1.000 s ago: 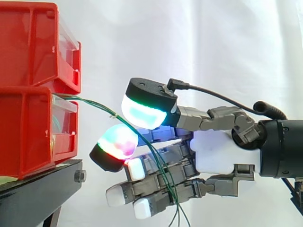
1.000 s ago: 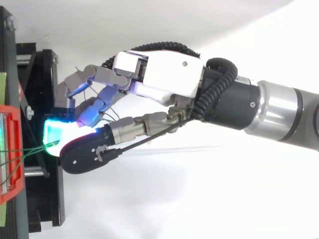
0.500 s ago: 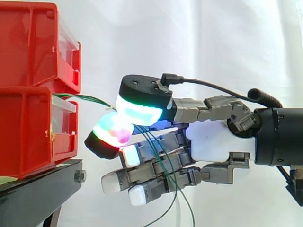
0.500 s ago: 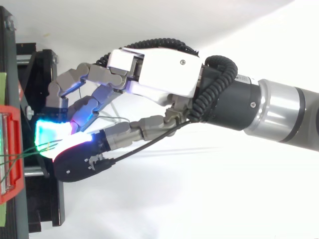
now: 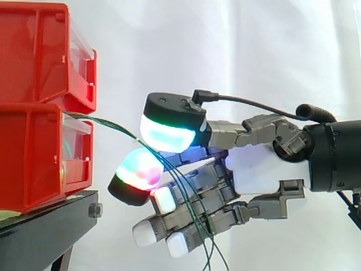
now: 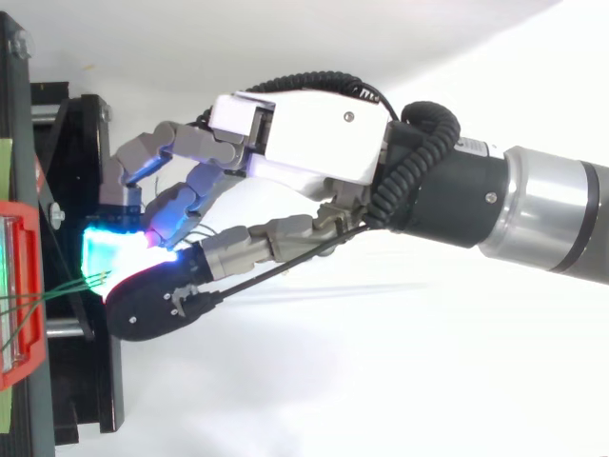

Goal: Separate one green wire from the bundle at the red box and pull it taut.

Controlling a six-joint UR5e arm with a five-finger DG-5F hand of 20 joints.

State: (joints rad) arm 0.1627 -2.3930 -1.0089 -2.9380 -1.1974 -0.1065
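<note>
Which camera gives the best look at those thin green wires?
The side view: the green wires run from the red box, pass the hand and hang down. The top view shows a short stretch between box and hand.

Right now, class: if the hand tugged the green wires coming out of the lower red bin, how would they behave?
Probably floppy: the green wires droop from the lower red bin and hang in loose curves past the hand. Likely very light, being thin strands. They may tangle or come together, since several run side by side.

Blk stand (image 5: 49, 213) w/ red bins (image 5: 31, 155)
</note>
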